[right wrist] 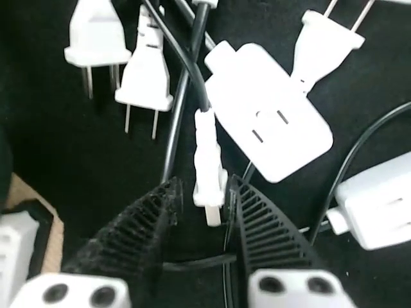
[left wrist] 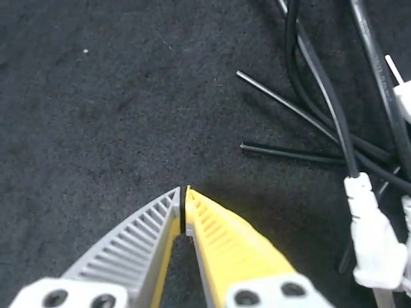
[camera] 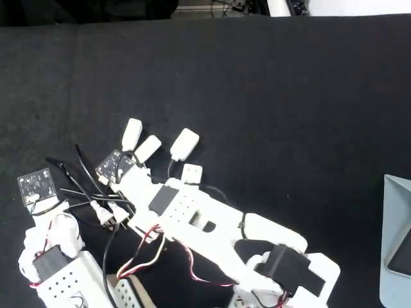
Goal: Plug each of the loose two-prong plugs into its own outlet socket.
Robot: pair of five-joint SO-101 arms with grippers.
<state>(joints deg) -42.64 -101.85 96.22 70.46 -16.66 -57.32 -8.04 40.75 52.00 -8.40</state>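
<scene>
In the right wrist view my right gripper [right wrist: 204, 196] is open, its black fingers [right wrist: 151, 224] on either side of a slim white plug [right wrist: 208, 163] on a black cord. Just beyond lies a flat white outlet socket [right wrist: 270, 122] with two slots, and a second socket [right wrist: 379, 205] lies to one side. Three loose two-prong plugs [right wrist: 146, 74] lie around them. My left gripper [left wrist: 185, 192] is shut on nothing, grey and yellow fingertips together over bare cloth, apart from another white plug [left wrist: 372, 240]. From above, white sockets [camera: 185, 144] sit beyond the right arm [camera: 192, 215].
Black cords [camera: 87, 186] tangle between the two arms. The left arm [camera: 54, 260] stands at the table's near left corner. A grey tray [camera: 395, 244] sits at the right edge. The black cloth [camera: 289, 96] stretches open toward the back and right.
</scene>
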